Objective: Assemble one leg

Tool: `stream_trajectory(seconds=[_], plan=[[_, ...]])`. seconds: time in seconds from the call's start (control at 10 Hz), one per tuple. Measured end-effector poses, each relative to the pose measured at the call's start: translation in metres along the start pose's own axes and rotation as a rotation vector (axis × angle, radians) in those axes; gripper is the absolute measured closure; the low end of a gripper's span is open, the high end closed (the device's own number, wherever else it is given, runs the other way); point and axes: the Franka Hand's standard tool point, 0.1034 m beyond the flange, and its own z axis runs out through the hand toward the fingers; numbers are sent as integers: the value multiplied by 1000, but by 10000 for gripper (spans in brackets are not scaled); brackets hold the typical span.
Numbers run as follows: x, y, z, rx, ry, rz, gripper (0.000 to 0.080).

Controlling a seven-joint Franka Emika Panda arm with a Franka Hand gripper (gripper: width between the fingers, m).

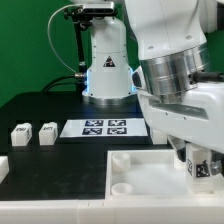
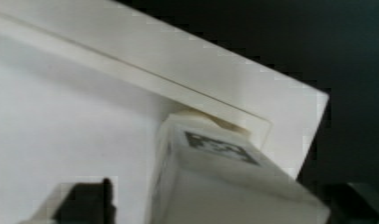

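Item, not held: leg [image 2: 218, 165], small white block with black-and-white tag on one face; in exterior view seen at lower right [image 1: 203, 167], mostly in plain view below the wrist housing

Holder: gripper [image 2: 212, 205], dark fingers [image 2: 88, 200] standing one at each side of the leg, opening, not clamped on its long sides

Location: over the near corner of the large white plate [image 1: 150, 175], at the exterior view's right; end of the leg at or just beside the plate's corner recess, where a raised rim [image 2: 168, 80] meets the black table [image 1: 40, 105]; seated or merely resting there, cannot tell

Orientation: long axis running from between the fingers toward the plate corner, judged roughly upright in the exterior view; tagged face turned toward the wrist camera; free end pointing down at the corner socket

Step in hand, judged: placing the leg into the corner socket

Handling notes, judged:
- long axis to be kept square to the plate, no tilt toward the rim
- end of leg to be centred on the socket before any downward push
- descent slow, grip firm, release only once seated
- risk: end catching on the raised rim, leg twisting in the fingers

Also present: two further small tagged blocks [image 1: 20, 135] at the exterior view's left, well apart from the plate; marker board [image 1: 105, 127] lying flat between them and the arm
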Motion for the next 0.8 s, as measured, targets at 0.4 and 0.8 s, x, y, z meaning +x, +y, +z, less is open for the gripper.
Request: stream_trajectory(seconds=[0.4,0.8], plan=[[1,3,1,-19,-2,-413,150],[-2,0,-1,-102,-13,-793,161]])
